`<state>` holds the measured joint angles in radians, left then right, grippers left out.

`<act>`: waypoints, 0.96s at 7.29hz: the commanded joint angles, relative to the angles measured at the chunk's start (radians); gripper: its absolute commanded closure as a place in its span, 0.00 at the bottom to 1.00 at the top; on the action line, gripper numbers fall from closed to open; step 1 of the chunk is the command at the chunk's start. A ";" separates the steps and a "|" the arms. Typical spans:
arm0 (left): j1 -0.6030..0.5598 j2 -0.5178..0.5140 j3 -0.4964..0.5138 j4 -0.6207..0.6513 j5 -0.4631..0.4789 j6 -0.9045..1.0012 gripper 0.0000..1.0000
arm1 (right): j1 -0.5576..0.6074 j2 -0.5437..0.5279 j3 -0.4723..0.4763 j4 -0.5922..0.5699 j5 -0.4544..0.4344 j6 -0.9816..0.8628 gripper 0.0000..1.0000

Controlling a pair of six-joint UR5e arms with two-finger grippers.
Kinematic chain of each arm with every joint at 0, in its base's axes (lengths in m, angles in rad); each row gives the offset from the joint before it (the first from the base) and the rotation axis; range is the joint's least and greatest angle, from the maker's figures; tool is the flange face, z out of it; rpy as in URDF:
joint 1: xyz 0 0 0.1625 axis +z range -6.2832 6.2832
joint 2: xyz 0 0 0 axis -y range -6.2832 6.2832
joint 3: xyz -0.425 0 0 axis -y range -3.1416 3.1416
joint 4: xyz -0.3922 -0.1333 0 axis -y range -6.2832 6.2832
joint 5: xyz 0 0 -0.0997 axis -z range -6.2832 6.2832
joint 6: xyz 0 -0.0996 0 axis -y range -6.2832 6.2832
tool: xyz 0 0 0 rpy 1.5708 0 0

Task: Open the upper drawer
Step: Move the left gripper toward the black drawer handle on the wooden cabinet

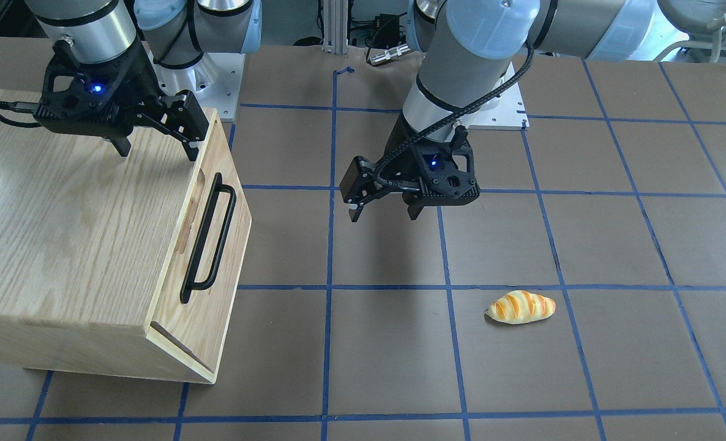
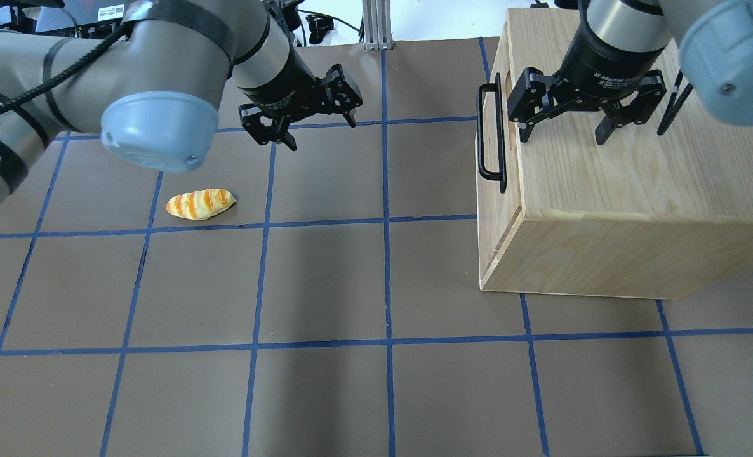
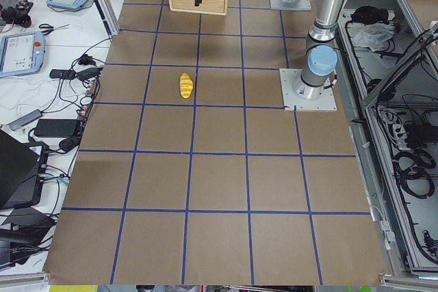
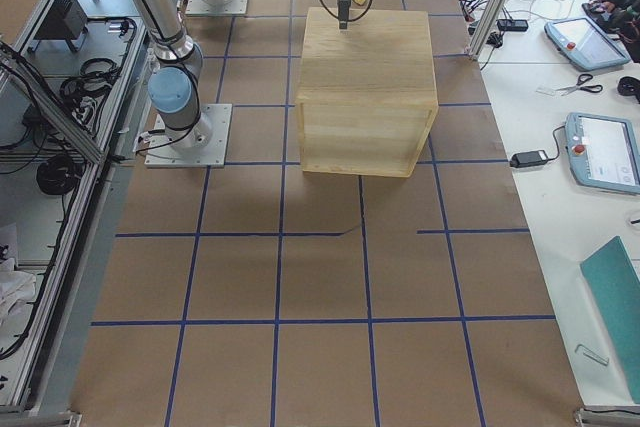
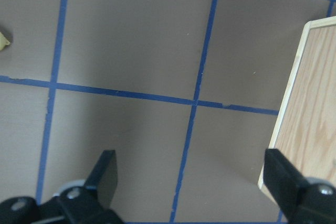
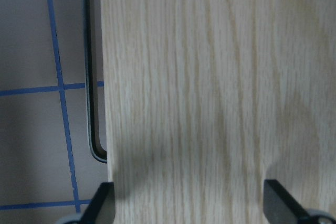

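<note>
- At the bench's end on the robot's right, the wide, shallow light-wood upper drawer (image 1: 210, 239) sits in the top of the front face of a large oak-grain wooden box (image 1: 75, 214). That face looks toward the middle of the bench.
- Its flat front panel appears level with the box's face, so the drawer looks pushed in.
- A long black metal bar handle (image 2: 480, 133) runs along the panel just under the box's top edge, and nothing touches it.
- The right pincer (image 2: 562, 138) hangs over the box's top, pointing down, with its jaws spread wide and nothing between them.
- One of its fingers is close to the top's front edge, on the handle side, and the other is further back over the wood.
- Whether the fingertips touch the top I cannot tell.
- The left pincer (image 1: 385, 215) hovers above bare bench, well apart from the box, with its jaws also wide open and empty.
- The left wrist view shows tape lines below it, the box's edge at the right and the tip of the bread roll at the left.
- A small yellow toy bread roll with orange stripes (image 1: 520, 306) lies on the bench beyond the left pincer, away from the box.
- The brown bench (image 1: 387, 343) is marked with a grid of blue tape.
</note>
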<state>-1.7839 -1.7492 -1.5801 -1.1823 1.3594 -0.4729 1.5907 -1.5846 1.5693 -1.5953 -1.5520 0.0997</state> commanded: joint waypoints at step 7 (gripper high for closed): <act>-0.141 -0.145 0.083 0.121 -0.131 -0.277 0.00 | 0.000 0.000 0.000 0.000 0.000 0.000 0.00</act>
<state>-1.9091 -1.8809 -1.4979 -1.0802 1.2327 -0.7302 1.5907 -1.5846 1.5689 -1.5953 -1.5516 0.0997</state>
